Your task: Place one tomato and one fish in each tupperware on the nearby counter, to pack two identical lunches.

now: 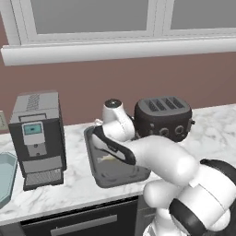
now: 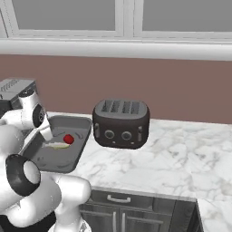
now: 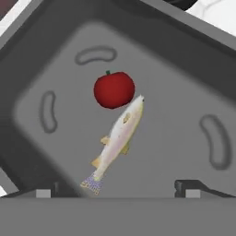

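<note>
A: Left base view. Dark grey tupperware (image 1: 94, 171) sits on the marble counter (image 1: 69, 193), between the coffee machine (image 1: 37, 138) and the toaster (image 1: 162, 117). The arm covers most of the tray; a pale streak inside it, likely the fish (image 1: 107, 158). Edge of the blue-teal tupperware (image 1: 5, 177) at far left.

B: Right base view?

A: Tomato (image 2: 68, 139) and the pale fish lie together in the grey tray, toaster just beside it.

B: Hand view?

A: Gripper (image 3: 115, 192) hangs above the tray, jaws spread wide, holding nothing. Silvery fish lies flat on the tray floor, long axis on a diagonal: head up-right, touching or nearly touching the tomato, tail down-left toward the fingertips (image 3: 44, 193).

B: Step?

A: I judge this lunch packed, the fish just let go. Next calls for lifting clear and fetching items for the teal tray.
</note>
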Controlling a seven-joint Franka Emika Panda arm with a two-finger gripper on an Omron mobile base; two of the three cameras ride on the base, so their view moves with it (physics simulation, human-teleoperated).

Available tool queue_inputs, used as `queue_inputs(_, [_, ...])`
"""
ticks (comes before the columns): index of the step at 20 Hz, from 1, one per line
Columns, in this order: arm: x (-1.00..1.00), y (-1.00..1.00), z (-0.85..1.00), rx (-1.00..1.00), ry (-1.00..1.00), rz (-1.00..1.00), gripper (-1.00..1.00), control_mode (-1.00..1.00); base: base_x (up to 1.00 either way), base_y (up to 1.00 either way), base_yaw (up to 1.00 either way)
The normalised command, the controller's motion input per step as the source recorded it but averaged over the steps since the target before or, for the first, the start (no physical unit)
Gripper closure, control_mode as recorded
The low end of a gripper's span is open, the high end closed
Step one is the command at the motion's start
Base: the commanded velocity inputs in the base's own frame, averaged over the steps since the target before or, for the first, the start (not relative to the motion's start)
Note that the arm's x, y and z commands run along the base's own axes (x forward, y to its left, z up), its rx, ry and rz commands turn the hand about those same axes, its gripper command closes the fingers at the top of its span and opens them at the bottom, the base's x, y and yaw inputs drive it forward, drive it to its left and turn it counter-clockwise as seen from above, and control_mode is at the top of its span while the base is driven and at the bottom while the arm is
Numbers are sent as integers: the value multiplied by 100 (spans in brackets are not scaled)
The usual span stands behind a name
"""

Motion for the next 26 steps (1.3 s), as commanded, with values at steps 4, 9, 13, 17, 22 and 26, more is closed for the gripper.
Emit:
queue_inputs(4, [-100, -36, 87, 4, -11, 13, -100, -100, 0, 0, 0])
queue_inputs(9, [-77, -61, 39, 8, -4, 39, -100, -100, 0, 0, 0])
queue_inputs(13, [-74, -36, 1, 9, 0, 64, -100, -100, 0, 0, 0])
queue_inputs(17, [-94, -3, 32, -7, -6, 49, -100, -100, 0, 0, 0])
queue_inputs(22, [0, 0, 0, 0, 0, 0, -100, 100, -100, 1, 50])
queue_inputs(26, [0, 0, 0, 0, 0, 0, -100, 100, -86, 0, 70])
